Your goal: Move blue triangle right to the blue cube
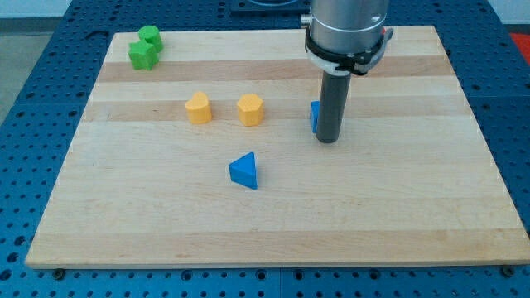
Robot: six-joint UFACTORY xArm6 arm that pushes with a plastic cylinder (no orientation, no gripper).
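Note:
The blue triangle (244, 170) lies on the wooden board near the middle, a little toward the view's bottom. The blue cube (315, 117) sits up and to the right of it, mostly hidden behind my rod, with only its left edge showing. My tip (329, 140) rests on the board right at the cube's right side, well to the right of and above the blue triangle.
Two yellow blocks (198, 108) (250, 109) sit side by side left of the cube. Two green blocks (145, 48) cluster at the board's top left corner. The wooden board (273, 232) lies on a blue perforated table.

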